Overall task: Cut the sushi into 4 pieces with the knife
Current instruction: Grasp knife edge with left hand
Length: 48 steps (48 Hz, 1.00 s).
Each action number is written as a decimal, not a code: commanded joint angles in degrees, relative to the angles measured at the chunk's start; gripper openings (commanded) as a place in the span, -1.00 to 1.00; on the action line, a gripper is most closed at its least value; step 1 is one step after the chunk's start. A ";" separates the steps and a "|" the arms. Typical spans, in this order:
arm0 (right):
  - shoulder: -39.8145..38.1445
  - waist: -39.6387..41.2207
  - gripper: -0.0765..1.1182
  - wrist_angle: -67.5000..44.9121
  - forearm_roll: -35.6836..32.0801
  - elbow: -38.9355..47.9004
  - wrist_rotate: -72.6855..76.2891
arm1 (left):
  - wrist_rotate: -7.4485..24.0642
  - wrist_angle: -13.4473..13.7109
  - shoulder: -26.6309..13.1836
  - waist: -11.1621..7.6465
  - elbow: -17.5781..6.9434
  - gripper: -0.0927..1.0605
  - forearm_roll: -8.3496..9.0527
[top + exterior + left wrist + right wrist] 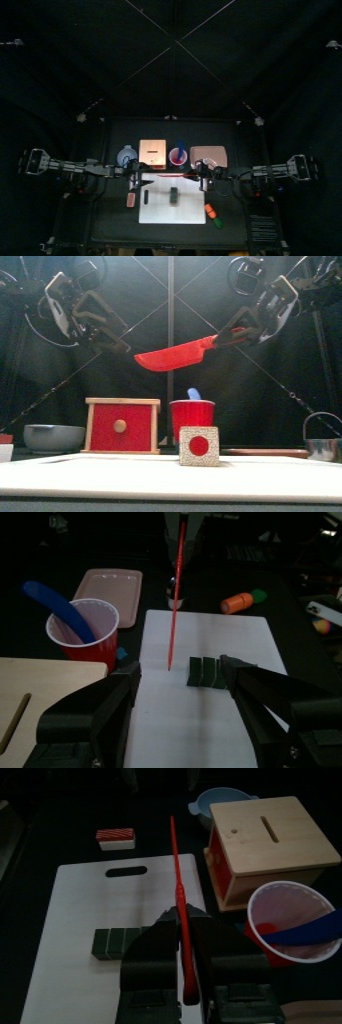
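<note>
**A:** What are the fingers doing?

**B:** The right gripper (190, 946) is clenching the handle of the red knife (174, 353), and the blade is hanging in mid-air at the upper centre of the front view. The left gripper (181, 672) is spread wide and grasping nothing. It is hovering well above the sushi roll (203, 670).

**A:** And where is the roll?

**B:** It is lying on the white cutting board (94, 903), low in the centre of the top view. Its dark green blocks are looking joined, as far as I can tell. Behind it in the front view, the wooden box (123, 424) is standing left of centre. The red cup (193, 418) is holding the blue knife (194, 394) at the middle.

**A:** Which step is this?

**B:** I am judging that the knife is being brought over for the first cut, and no cut appears made. The next move is calling for the left gripper to reach the knife's blade in mid-air. For the cut, the free jaws would need to close around one end of the roll, or it could slide.
</note>
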<state>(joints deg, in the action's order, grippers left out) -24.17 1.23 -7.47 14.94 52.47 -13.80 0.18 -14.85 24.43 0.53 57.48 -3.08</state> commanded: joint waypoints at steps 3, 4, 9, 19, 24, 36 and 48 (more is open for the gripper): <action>-0.35 -0.88 -0.59 -1.14 0.26 -1.23 0.09 | 0.18 -0.35 -4.75 0.09 -3.60 0.82 0.44; -0.35 -0.97 -0.59 -1.23 0.26 -1.23 0.09 | 0.26 -0.44 -5.27 0.18 -3.87 0.82 0.53; -0.26 -1.58 -0.59 -1.49 0.26 -1.23 0.09 | 0.26 -0.53 -7.82 0.26 -5.27 0.82 1.14; 0.00 -1.76 -0.59 -1.85 0.35 -1.14 0.09 | 0.18 -0.62 -11.25 0.35 -7.21 0.81 1.93; 0.53 -2.20 -0.59 -1.85 0.44 -1.14 0.09 | 0.18 -0.62 -12.22 0.44 -7.91 0.81 2.11; 1.23 -2.29 -0.59 -1.85 0.18 -1.32 0.00 | 0.26 -0.70 -13.18 0.44 -8.44 0.69 2.55; 1.23 -2.29 -0.59 -1.85 0.09 -1.49 0.00 | 0.26 -0.62 -13.27 0.53 -8.44 0.33 2.55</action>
<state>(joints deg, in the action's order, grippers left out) -22.41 -0.88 -8.70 15.12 52.38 -13.80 0.44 -15.03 10.99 0.88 50.54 -0.70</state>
